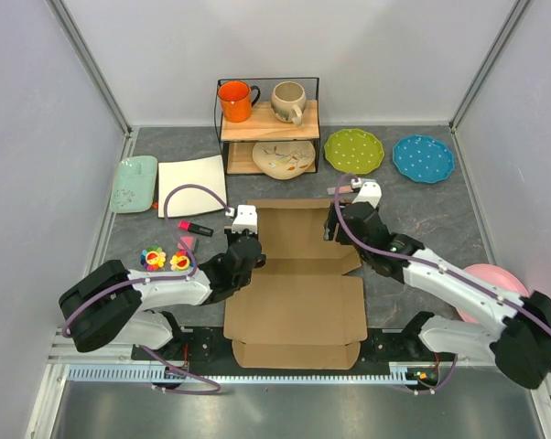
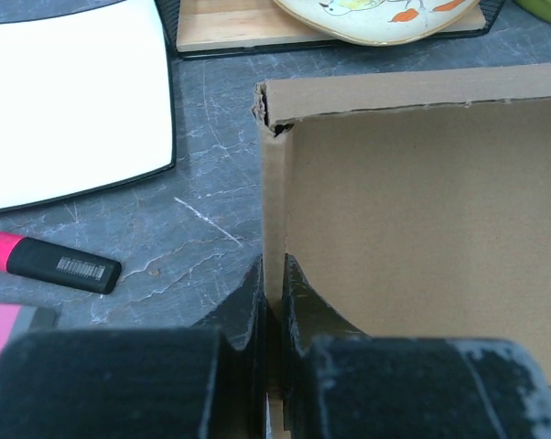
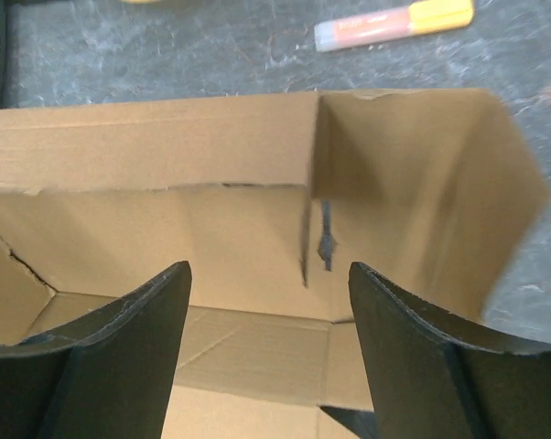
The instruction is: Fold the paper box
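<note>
The brown cardboard paper box [image 1: 298,293] lies in the middle of the table, its near lid panel flat and its far part raised into walls. My left gripper [image 1: 245,245] is shut on the box's upright left side wall [image 2: 274,219], one finger on each side of it. My right gripper [image 1: 341,222] is open at the box's far right corner, its fingers [image 3: 138,320] spread over the inside of the box [image 3: 211,247], touching nothing. The right side flap [image 3: 459,201] stands up, leaning outward.
A white square plate [image 1: 192,184] and a red-and-black marker [image 2: 47,262] lie left of the box. A wire shelf [image 1: 267,123] with mugs and a plate stands behind it. An orange-yellow marker [image 3: 394,23] lies beyond the far wall. Green [image 1: 353,150], blue [image 1: 423,157] and pink [image 1: 495,279] plates lie right.
</note>
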Available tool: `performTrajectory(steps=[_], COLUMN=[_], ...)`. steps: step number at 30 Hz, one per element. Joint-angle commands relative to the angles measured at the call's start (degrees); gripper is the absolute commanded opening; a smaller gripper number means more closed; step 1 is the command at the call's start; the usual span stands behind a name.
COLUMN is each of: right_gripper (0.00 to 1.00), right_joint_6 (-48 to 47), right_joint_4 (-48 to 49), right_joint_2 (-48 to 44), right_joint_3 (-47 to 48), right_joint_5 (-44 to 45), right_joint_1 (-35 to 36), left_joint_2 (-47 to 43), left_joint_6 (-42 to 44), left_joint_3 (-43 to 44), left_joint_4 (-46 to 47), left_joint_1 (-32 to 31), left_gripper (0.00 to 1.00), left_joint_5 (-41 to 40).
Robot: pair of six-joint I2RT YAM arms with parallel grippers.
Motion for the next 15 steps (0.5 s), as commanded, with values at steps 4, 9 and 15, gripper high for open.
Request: performTrajectory(steps=[4, 9, 15], right_gripper=[0.79, 0.77, 0.73], right_joint_6=[-0.4, 2.1, 3.7], right_joint_4=[-9.1, -8.7, -6.6], right_joint_2=[-12.1, -13.6, -11.3], right_joint_3=[-2.4, -7.7, -11.6], right_joint_5=[1.9, -0.6, -2.7], right_joint_1=[0.2, 0.2, 0.2], left_joint_2=[-1.0, -0.2, -0.5], left_joint_6=[-6.3, -10.1, -11.4], left_joint_3=[2.2, 3.9, 4.4], left_joint_4=[-8.5, -13.7, -14.6], left_joint_1=[-0.3, -0.3, -0.3], left_gripper=[0.02, 0.02, 0.02], left_joint_5=[-9.6, -11.2, -9.9])
